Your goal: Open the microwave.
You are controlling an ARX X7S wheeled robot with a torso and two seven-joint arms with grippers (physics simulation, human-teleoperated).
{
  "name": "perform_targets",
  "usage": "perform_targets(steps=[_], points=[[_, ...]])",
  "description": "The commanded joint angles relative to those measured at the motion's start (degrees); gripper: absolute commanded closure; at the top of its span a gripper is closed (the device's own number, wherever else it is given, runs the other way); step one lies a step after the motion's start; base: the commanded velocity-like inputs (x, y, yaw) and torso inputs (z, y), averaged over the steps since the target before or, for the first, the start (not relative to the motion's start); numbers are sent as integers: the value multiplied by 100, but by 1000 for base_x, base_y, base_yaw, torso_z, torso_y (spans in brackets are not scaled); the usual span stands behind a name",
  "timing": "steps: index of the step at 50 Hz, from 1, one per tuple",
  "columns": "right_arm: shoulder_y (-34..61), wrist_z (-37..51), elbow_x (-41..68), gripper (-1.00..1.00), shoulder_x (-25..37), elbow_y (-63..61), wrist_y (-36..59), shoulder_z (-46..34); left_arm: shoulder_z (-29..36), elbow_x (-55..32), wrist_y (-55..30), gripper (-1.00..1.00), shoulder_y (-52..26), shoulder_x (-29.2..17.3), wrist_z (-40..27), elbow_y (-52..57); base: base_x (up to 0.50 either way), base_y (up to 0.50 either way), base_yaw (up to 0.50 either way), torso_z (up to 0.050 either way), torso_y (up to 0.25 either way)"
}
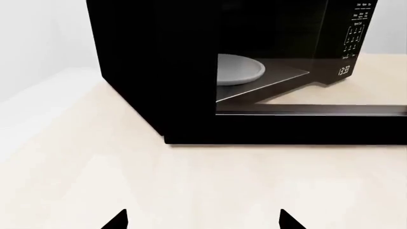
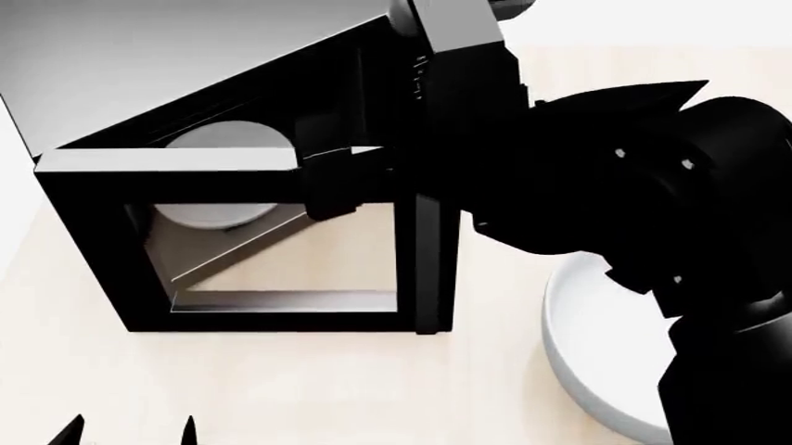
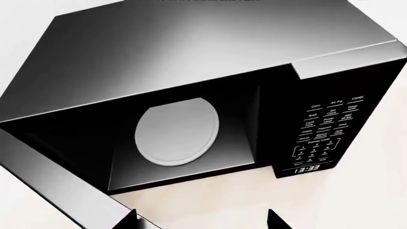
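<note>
The black microwave (image 2: 185, 56) with its grey top stands on the pale counter, and its glass door (image 2: 93, 250) is swung well out from the cavity. The right wrist view looks into the open cavity, with the round white turntable plate (image 3: 177, 131), the keypad (image 3: 327, 129) and the clock (image 3: 307, 169). My right gripper (image 3: 202, 220) is open by the door's free edge (image 3: 57, 186) and grips nothing. My left gripper (image 1: 203, 220) hangs open over the counter in front of the door (image 1: 159, 71); in the head view it (image 2: 124, 431) shows low at the left.
A white bowl (image 2: 594, 371) sits on the counter (image 2: 310, 389) to the right of the door, partly under my right arm (image 2: 644, 185). The counter's left edge (image 1: 38, 100) runs near the microwave's side.
</note>
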Motion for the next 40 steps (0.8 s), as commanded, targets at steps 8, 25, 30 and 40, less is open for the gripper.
perform_targets(steps=[8, 25, 30, 40], points=[[-626, 677, 1328, -100, 53, -909, 282, 91, 36, -99, 7, -100, 1, -1, 39, -27, 0, 2, 3, -1, -4], [-779, 1094, 1863, -100, 60, -1370, 383, 211, 52, -137, -6, -100, 1, -15, 37, -12, 0, 2, 3, -1, -3], [-895, 1217, 2038, -100, 67, -1546, 365, 258, 56, -146, 0, -100, -7, -15, 43, -26, 0, 3, 4, -2, -4], [-1120, 1417, 2302, -100, 71, -1855, 293, 315, 70, -167, -4, -100, -15, -22, 54, -32, 0, 3, 5, -1, -4]])
